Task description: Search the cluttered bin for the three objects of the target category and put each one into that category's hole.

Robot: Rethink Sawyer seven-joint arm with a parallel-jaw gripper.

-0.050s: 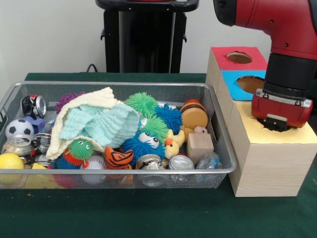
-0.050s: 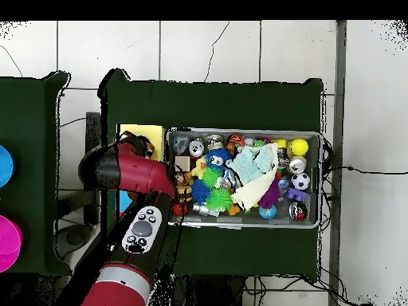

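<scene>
Over the yellow top of the wooden box (image 1: 270, 158), at the right side of the table, hangs the big red arm. Its gripper (image 1: 275, 124) reaches down into the yellow hole, so the hole is hidden. I cannot tell if the gripper is apart or together, and I cannot tell if it is carrying anything. The box also has a blue hole (image 1: 251, 84) in the middle and a red hole (image 1: 239, 57) at the far end, and both look empty.

The wire bin (image 1: 119, 171) is beside the box and full of toys. A pale cloth (image 1: 94, 121) lies over the middle of it. Fuzzy balls in green, blue and purple poke out around the cloth. Near the bin's right wall are a wooden block (image 1: 199, 146) and a little yellow duck (image 1: 173, 145). Along the front edge are shiny cans (image 1: 180, 162), a baseball and an orange striped toy. At the left end are a soccer ball (image 1: 20, 128) and a yellow ball (image 1: 10, 161).

My guess is that the arm is at the dropping step for the yellow hole. The pictures do not show how many things have gone in. The bin is crowded, so there is likely more searching to do.
</scene>
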